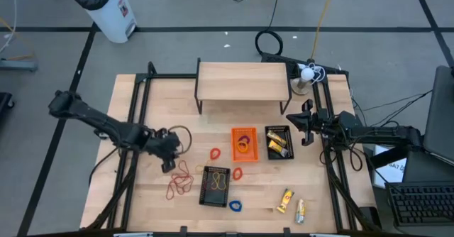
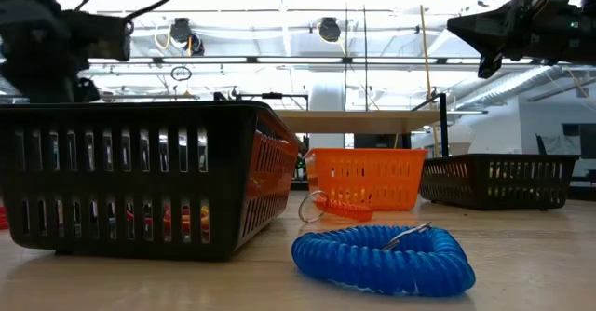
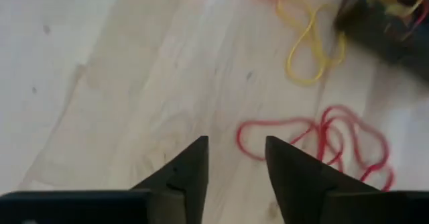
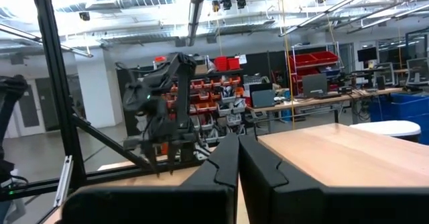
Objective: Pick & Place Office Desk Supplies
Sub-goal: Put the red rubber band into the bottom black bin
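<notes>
a: where's the left gripper?
b: over bare table, fingers parted, empty, just beside the red rubber bands.
a: right gripper?
b: clenched shut, raised by the black basket.

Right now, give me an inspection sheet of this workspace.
Surface: wooden table, with a small wooden shelf at the back.
Job's things: red rubber bands loose by the near black basket; orange basket; far black basket holding yellow packets; two yellow packets and a blue coil ring loose near the front edge.
Clutter: a lamp with a white bulb and a bundled white cord at the back right corner.
Hands: left hand open, empty, above the red bands; right hand shut, parked at the table's right edge.
Cables: black coil on the floor behind.
Surroundings: white bin, grey floor.
</notes>
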Tool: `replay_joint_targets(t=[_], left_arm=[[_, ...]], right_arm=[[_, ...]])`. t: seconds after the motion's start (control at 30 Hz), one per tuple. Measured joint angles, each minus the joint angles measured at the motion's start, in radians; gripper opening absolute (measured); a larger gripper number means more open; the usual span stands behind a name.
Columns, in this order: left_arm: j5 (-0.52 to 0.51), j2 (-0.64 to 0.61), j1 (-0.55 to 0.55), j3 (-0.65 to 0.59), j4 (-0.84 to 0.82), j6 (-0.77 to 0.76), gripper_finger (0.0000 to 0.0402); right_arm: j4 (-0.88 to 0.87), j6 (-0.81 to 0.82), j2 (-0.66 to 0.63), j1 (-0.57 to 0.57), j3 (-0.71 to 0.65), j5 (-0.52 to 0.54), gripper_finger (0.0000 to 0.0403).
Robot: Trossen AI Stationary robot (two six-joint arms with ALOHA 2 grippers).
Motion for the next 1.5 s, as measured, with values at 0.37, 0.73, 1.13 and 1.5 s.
replay_joint_targets(t=[0.37,0.73,1.13,1.5], left_arm=[[-0.069,0.249,-0.066,0.000,0.096,0.149,0.0176],[-0.040,0.352,-0.070,0.002,0.161,0.184,0.0172],[0.030,0.393,-0.098,0.004,0.228,0.125,0.0172],[0.020,0.450,-0.049,0.012,0.220,0.135,0.0172]], right_arm=[[-0.004,0.004,0.000,0.000,0.000,-0.001,0.0000],[-0.014,0.020,0.000,0.000,0.001,-0.001,0.0000],[-0.014,0.017,0.000,0.000,0.001,-0.001,0.0000],[-0.021,0.017,0.000,0.000,0.001,-0.001,0.0000]])
